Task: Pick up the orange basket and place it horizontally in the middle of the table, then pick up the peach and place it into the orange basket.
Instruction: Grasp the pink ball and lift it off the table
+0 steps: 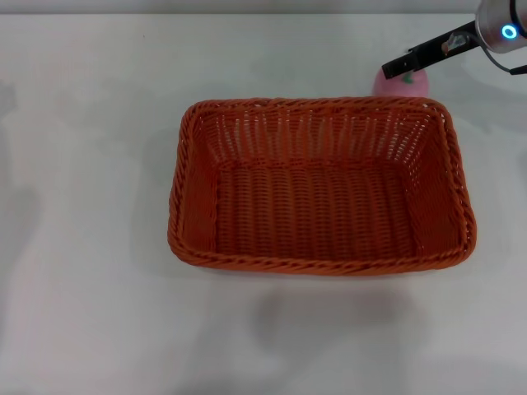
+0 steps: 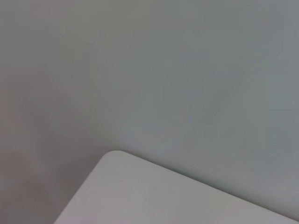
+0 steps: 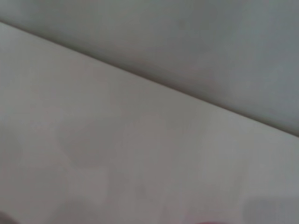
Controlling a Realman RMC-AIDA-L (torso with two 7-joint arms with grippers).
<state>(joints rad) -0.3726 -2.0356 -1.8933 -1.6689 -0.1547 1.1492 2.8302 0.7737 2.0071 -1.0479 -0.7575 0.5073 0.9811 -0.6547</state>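
Peach (image 1: 409, 82) behind orange basket (image 1: 321, 185), directly under right gripper (image 1: 395, 68) fingers; grip state unclear.

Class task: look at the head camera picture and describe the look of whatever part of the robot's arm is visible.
Only the right arm shows, at the top right corner: a silvery-grey rounded housing with a small glowing blue ring light, and the right gripper, slim, black and finger-like, extending from it. No left arm is visible.
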